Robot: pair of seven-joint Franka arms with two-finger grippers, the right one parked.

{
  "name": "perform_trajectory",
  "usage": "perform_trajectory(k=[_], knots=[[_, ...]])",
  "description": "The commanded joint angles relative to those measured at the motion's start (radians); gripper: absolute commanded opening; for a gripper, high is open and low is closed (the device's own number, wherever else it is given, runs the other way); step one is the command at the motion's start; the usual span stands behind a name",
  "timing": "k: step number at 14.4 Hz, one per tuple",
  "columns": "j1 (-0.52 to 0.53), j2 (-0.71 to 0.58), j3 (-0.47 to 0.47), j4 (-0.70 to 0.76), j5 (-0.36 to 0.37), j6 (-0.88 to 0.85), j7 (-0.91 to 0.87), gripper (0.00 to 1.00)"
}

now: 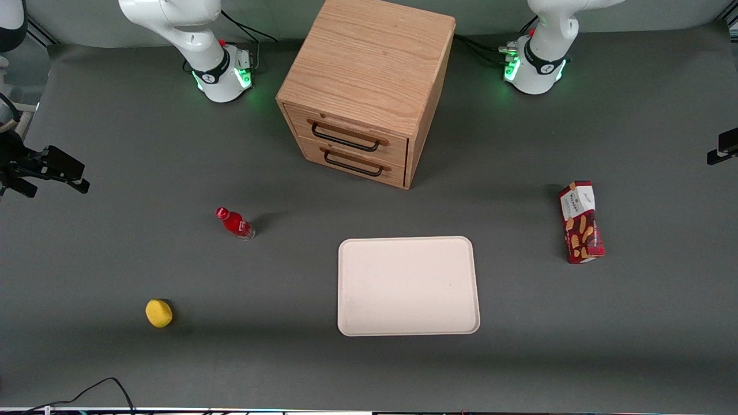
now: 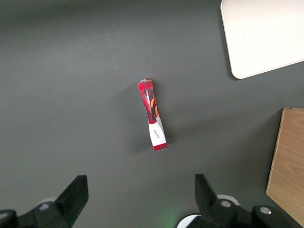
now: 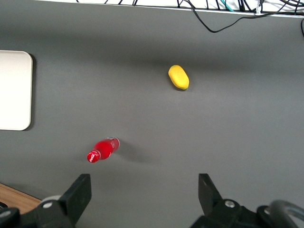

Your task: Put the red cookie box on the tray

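Toward the working arm's end of the table [image 1: 104, 115], the red cookie box [image 1: 581, 222] stands on its long narrow side on the dark grey surface, well apart from the tray [image 1: 408, 286] and not touching it. Its white end panel points toward the robot bases; the biscuit pictures face sideways, toward the tray's side. The tray sits near the middle of the table, nearer the front camera than the wooden drawer cabinet [image 1: 366, 86], and nothing rests on it.

The left arm's gripper [image 2: 140, 197] hangs high above the box with its fingers [image 2: 76, 192] spread wide and holding nothing (the box [image 2: 152, 114] shows between them in the wrist view, on the table and clear of both fingers). A corner of the tray [image 2: 261, 38] and an edge of the cabinet [image 2: 287, 161] also appear in that view.

Toward the parked arm's end, a small red bottle [image 1: 234, 223] stands upright, and a yellow lemon-like object [image 1: 158, 313] rests nearer the front camera than the bottle. Both cabinet drawers are closed.
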Motion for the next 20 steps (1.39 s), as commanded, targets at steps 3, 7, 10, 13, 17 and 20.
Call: perform_trajectory(k=[3, 7, 10, 13, 17, 20], knots=[[-0.047, 0.001, -0.015, 0.024, 0.008, -0.011, -0.088, 1.00], [-0.093, -0.011, -0.035, 0.021, 0.011, -0.015, -0.260, 1.00], [-0.111, -0.016, -0.043, 0.019, -0.003, -0.035, -0.275, 1.00], [-0.209, -0.017, 0.033, 0.019, 0.008, -0.071, -0.259, 1.00], [-0.203, -0.008, 0.078, -0.055, 0.023, 0.001, -0.201, 1.00], [-0.142, -0.002, 0.077, -0.196, 0.054, 0.165, -0.137, 1.00]])
